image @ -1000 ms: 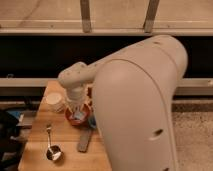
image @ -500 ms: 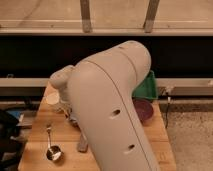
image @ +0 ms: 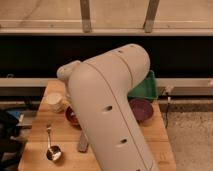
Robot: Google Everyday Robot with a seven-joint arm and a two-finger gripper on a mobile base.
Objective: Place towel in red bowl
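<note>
The red bowl point(image: 71, 117) sits on the wooden table point(image: 40, 132), left of centre, and only its left edge shows past my arm. My large beige arm point(image: 107, 110) fills the middle of the camera view. My gripper is hidden behind the arm, somewhere over the bowl area. No towel shows.
A white cup point(image: 56, 101) stands left of the red bowl. A metal ladle point(image: 51, 150) lies at the front left. A grey flat oblong thing point(image: 82, 143) lies in front of the bowl. A purple bowl point(image: 141, 110) and a green bin point(image: 146, 84) are on the right.
My arm has swung across the view and now covers most of the red bowl. The gripper, which showed over the bowl a second ago, is hidden.
</note>
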